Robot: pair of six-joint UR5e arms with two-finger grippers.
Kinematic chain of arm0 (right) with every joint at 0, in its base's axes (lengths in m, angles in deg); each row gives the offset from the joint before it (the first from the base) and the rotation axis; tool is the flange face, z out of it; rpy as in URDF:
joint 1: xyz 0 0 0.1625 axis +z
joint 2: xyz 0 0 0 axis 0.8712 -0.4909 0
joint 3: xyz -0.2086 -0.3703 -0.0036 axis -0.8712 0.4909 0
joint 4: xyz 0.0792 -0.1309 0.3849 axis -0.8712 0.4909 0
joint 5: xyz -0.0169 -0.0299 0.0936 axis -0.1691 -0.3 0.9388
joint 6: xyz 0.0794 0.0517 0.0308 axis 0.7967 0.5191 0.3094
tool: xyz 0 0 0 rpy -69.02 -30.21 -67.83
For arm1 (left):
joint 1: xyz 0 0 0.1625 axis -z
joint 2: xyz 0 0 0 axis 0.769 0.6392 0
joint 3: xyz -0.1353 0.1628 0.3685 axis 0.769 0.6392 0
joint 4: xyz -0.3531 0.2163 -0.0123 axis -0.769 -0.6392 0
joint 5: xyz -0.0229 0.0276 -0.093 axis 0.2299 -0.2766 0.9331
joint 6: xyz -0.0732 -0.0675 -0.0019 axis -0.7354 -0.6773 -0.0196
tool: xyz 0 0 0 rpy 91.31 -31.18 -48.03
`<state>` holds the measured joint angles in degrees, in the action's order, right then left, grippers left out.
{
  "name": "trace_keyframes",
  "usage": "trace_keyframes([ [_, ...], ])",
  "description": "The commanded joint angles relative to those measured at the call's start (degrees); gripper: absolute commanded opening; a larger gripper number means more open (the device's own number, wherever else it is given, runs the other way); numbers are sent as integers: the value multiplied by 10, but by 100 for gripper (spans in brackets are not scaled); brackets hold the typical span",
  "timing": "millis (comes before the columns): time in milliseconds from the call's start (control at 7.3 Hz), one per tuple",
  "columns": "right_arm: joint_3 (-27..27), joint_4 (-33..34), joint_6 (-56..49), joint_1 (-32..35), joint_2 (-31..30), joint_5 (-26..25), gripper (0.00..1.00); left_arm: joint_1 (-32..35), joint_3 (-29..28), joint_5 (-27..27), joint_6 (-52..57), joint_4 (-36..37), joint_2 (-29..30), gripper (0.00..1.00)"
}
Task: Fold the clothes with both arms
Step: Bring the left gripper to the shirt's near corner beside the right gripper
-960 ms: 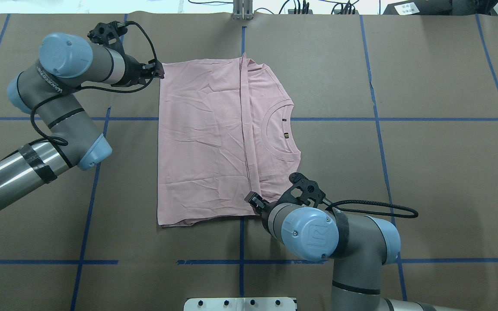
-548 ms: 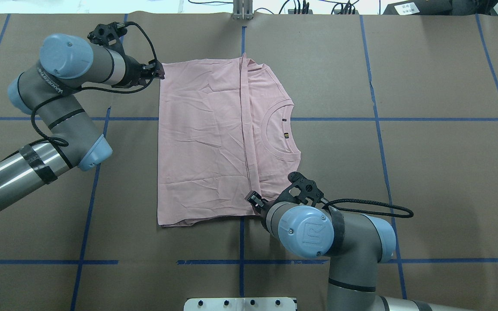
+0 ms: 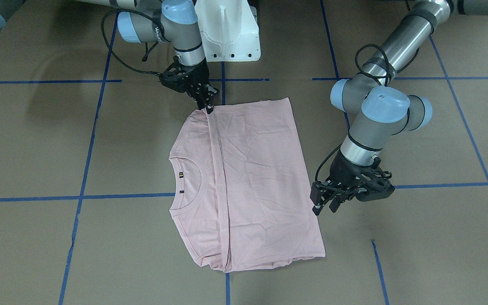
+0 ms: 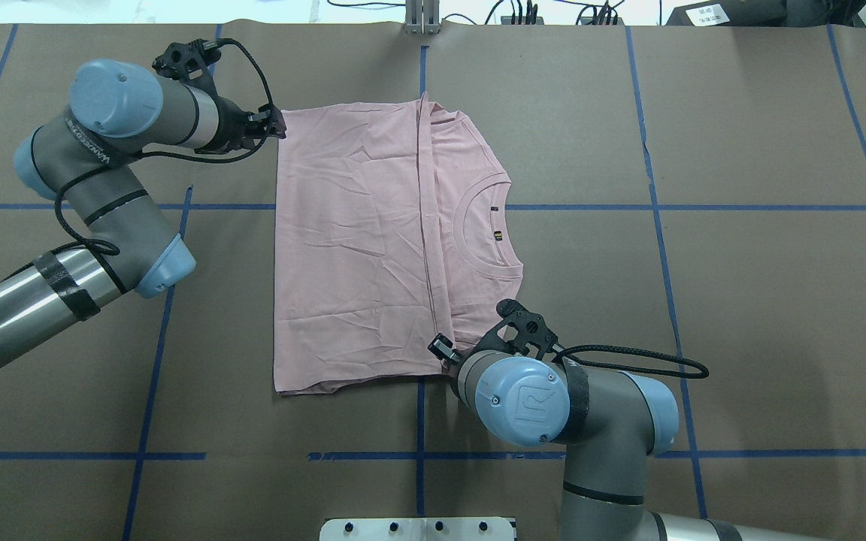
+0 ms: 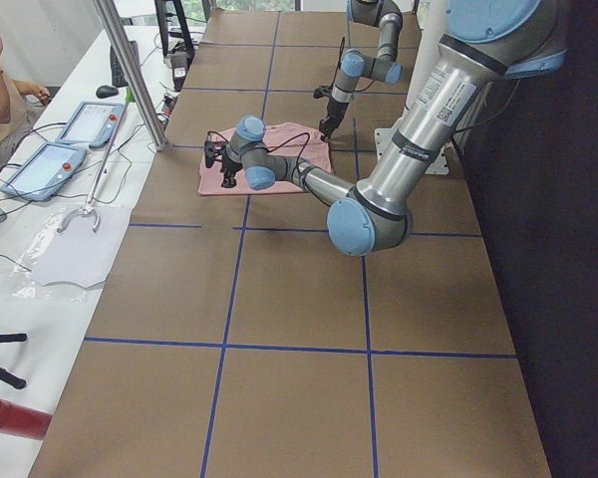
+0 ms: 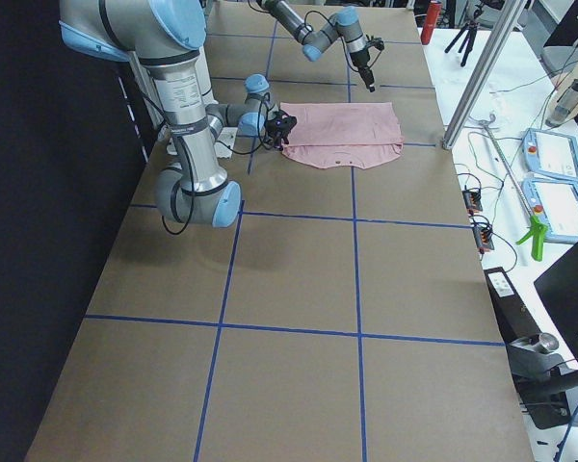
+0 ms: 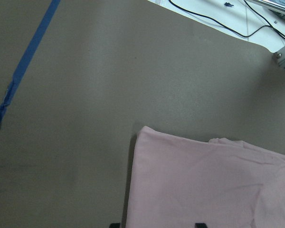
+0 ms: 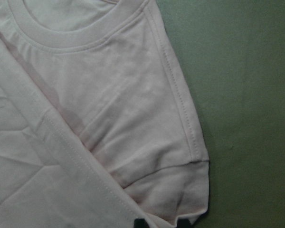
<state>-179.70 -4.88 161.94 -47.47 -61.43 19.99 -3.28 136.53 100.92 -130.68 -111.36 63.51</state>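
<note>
T-shirt (image 4: pixel 350 248), one, left arm (image 4: pixel 95 188), right arm (image 4: pixel 598 406), two

The one mark that can be read is a raised logo, seemingly the letters UR, on the blue joint cap (image 4: pixel 527 402) just behind the right pincer (image 4: pixel 442 349). White lettering (image 4: pixel 91 146) runs along the grey arm segment behind the left pincer (image 4: pixel 277 124), but it is too blurred to read. Two small tags (image 4: pixel 498 236) sit inside the shirt (image 4: pixel 350 248) collar (image 4: pixel 465 225), beyond the right pincer, and are too small to read.
</note>
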Motion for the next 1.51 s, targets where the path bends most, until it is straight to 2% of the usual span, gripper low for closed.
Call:
trace_keyframes([
  [0, 1, 1, 1, 1, -1, 1, 0, -1, -1, -1, -2, 0, 0, 57],
  [274, -2, 2, 0, 1, -1, 5, 0, -1, 2, 1, -7, 0, 2, 57],
  [411, -6, 3, 0, 2, -1, 6, 0, -4, 25, 5, -38, 3, 2, 57],
  [548, -24, 24, 1, 2, -5, 6, 0, -21, 65, 5, -67, 56, 0, 56],
  [685, -59, 69, 1, -2, -7, 6, 0, -50, 137, 4, -93, 111, -26, 56],
  [960, -69, 78, 3, -13, -9, 1, 0, -116, 279, -2, -192, 143, -114, 56],
  [1097, -70, 78, 3, -13, -9, 1, 0, -153, 341, -20, -216, 197, -140, 56],
  [1371, -70, 78, 2, -13, -9, 1, 0, -245, 356, -72, -297, 224, -172, 57],
])
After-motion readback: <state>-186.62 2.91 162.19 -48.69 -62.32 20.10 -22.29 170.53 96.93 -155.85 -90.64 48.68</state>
